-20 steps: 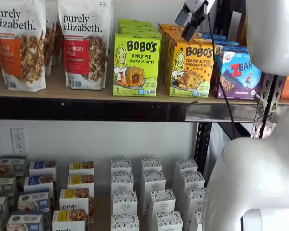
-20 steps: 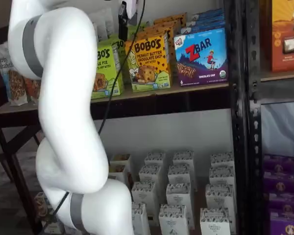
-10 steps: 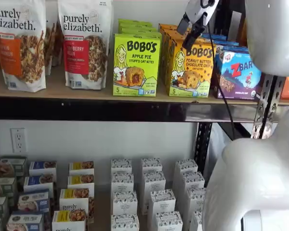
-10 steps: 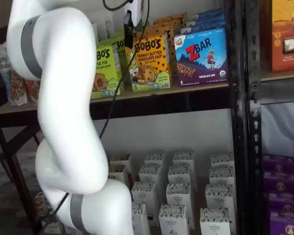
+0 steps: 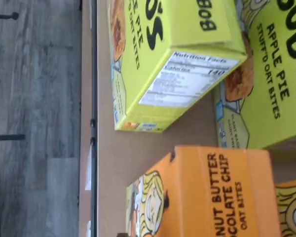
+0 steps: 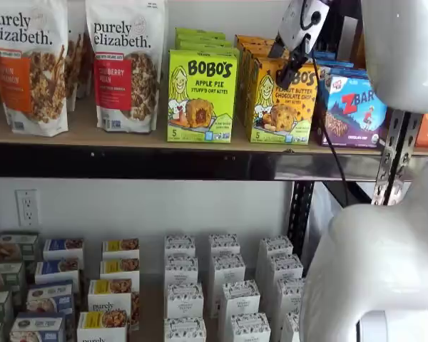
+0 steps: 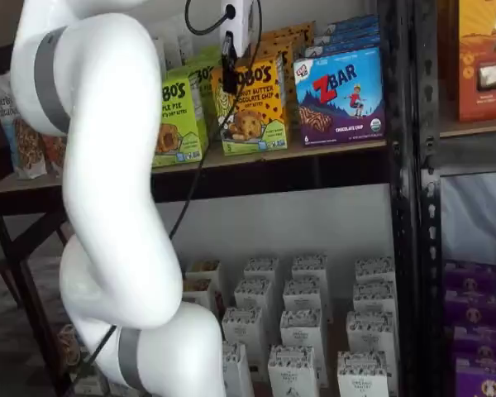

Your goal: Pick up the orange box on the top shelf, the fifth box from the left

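Wrist view close above the top shelf (image 5: 108, 163), looking down on box tops, seemingly turned sideways; one shelf view faces the shelves (image 6: 128, 162) head-on, one from the right at an angle (image 7: 314, 165); both share top shelf and lower boxes.

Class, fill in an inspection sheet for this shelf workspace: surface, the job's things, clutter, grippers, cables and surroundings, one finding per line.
Surface: the top shelf, tan board with a black front rail, is stocked along its length.
Job's things: the orange box stands upright at the shelf front, with more orange cartons behind it.
Clutter: a lime-green Apple Pie box stands to one side, a ZBar box to the other; granola bags stand further along.
Grippers: the gripper hangs in front of the orange box's upper part; the jaws are open.
Cables: a black cable hangs from the gripper.
Surroundings: small white boxes on the lower shelf.
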`<action>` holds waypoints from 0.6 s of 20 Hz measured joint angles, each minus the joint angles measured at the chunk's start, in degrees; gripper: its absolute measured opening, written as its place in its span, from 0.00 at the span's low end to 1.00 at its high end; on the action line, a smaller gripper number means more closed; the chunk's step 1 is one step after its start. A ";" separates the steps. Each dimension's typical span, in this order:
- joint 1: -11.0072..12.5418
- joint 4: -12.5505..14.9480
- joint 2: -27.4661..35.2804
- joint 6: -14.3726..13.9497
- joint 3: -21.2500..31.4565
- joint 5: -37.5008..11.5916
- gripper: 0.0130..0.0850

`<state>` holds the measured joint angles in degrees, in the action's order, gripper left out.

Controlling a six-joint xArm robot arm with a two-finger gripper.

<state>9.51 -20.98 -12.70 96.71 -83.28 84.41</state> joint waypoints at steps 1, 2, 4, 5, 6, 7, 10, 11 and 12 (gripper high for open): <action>-0.01 0.27 0.50 0.04 -0.39 0.50 1.00; -0.15 0.57 0.99 -0.02 -0.84 1.02 1.00; -0.69 1.45 1.67 -0.34 -1.26 1.35 1.00; -1.02 1.91 1.93 -0.54 -1.34 1.34 1.00; -1.32 2.33 2.14 -0.74 -1.40 1.34 1.00; -1.63 2.74 2.30 -0.94 -1.42 1.27 1.00; -2.42 3.80 2.88 -1.51 -1.65 1.51 1.00; -2.68 4.12 3.08 -1.71 -1.79 1.72 1.00; -2.91 4.37 3.26 -1.91 -1.92 1.93 1.00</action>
<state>6.60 -16.61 -9.44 94.80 -85.20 86.34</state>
